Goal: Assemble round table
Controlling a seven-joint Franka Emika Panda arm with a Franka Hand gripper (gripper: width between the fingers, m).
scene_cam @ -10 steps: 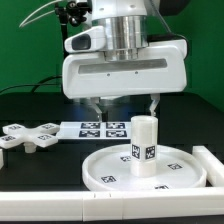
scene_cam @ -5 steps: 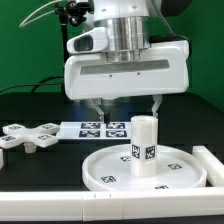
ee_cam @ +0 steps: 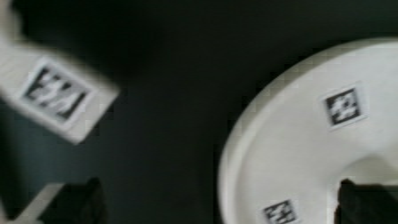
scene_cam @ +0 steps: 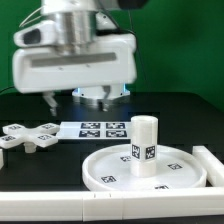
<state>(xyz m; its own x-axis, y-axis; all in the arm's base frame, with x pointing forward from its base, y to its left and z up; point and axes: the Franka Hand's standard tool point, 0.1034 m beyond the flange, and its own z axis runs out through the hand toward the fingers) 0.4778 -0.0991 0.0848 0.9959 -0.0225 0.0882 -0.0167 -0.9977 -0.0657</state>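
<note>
We're seeing the end effector hanging open and empty over the surface, near the marker board. We're guessing the cross-shaped foot is next, and grabbing one arm off-centre risks it swivelling. The post is standing upright on the round disc.

Clear above disc rim, post blocked centre.
Post stood upright on disc; gripper hung toward exterior view's left, well apart from post; cross foot lay low there.
</note>
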